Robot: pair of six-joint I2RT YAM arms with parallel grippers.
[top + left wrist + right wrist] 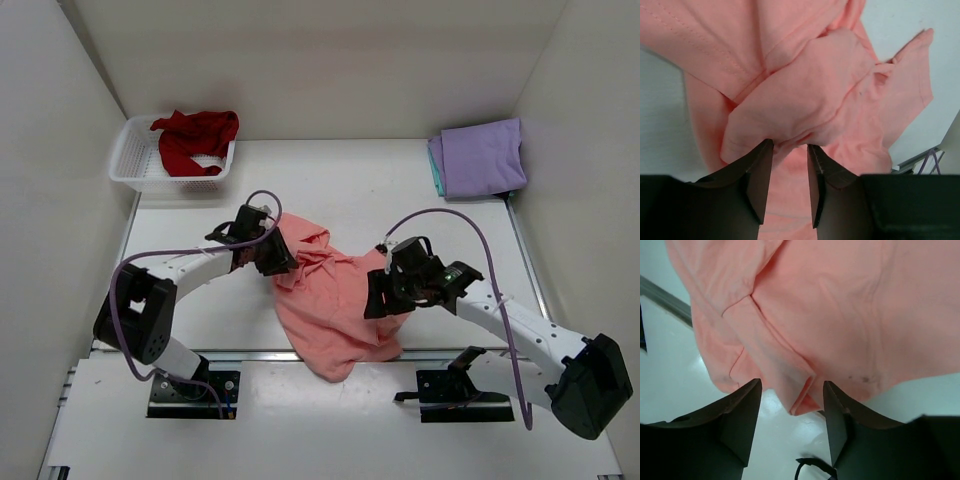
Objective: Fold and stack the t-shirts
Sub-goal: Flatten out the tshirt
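Inspection from the remote station: the salmon-pink t-shirt (335, 300) lay crumpled at the centre of the frame on the white table (330, 190), between the two arms. Its long axis ran on a slight diagonal from the upper left, by the left gripper (272, 255), down to the lower centre, where its lowest edge lay over the metal rail (240, 353). I could not tell which end was the collar. In the left wrist view one sleeve (915, 75) pointed toward the upper right of the frame. There the left gripper (788, 146) showed jaws a narrow gap apart, with a bunched fold of the shirt (805, 90) at their tips; I could not tell whether they pinched it. In the right wrist view the right gripper (792, 381) had its jaws well apart, with a folded hem of the shirt (840, 315) lying between the tips and bare table visible below it. The dark red t-shirt (195, 135) sat heaped in the white lattice basket (125, 160) at upper left. The lavender-purple t-shirt (485, 155) lay folded at upper right, on a teal one (436, 170) that showed only along its left edge. Plain white walls (300, 60) enclosed the table on three sides.
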